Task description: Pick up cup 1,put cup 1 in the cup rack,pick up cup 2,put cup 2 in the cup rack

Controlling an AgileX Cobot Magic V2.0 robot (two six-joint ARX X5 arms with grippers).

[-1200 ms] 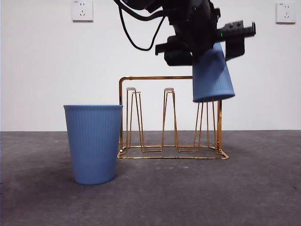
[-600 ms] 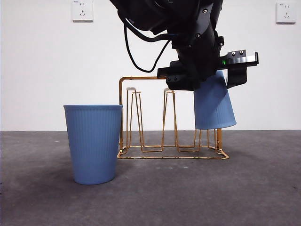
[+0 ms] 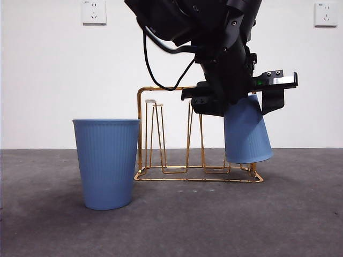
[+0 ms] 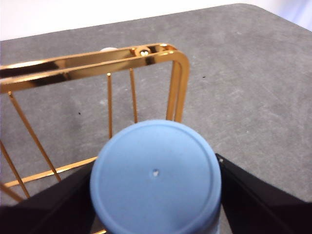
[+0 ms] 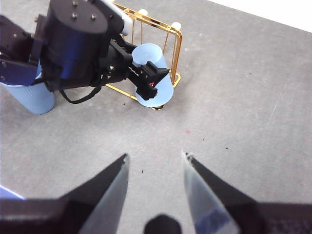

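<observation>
Left gripper point(image 4: 155, 195) holds cup 1 point(image 3: 247, 131), a ribbed blue cup turned upside down, its flat base toward the wrist camera. Its black fingers point(image 4: 253, 200) sit one on each side of the cup wall near the base, clamped on it, cup body filling the gap between them. In the front view the dark arm comes down from the top centre and the cup hangs tilted, mouth down, at the right-hand end of the cup rack point(image 3: 161, 134), rim low and close to the rack's base wire; whether the rim touches the base cannot be told. The prong under the cup is hidden by the cup wall, so how far it sits over the prong is not visible. The rack is gold wire with an arched frame and white-tipped upright prongs, two prongs bare to the left of cup 1. Cup 2 point(image 3: 107, 163), same blue ribbed kind, stands upright, mouth up, on the grey counter point(image 3: 214, 225) just beside the rack's left end and nearer the front camera, overlapping the frame's left post in view. Right gripper point(image 5: 155, 183) hangs well apart over bare counter, fingers part open, holding nothing.
</observation>
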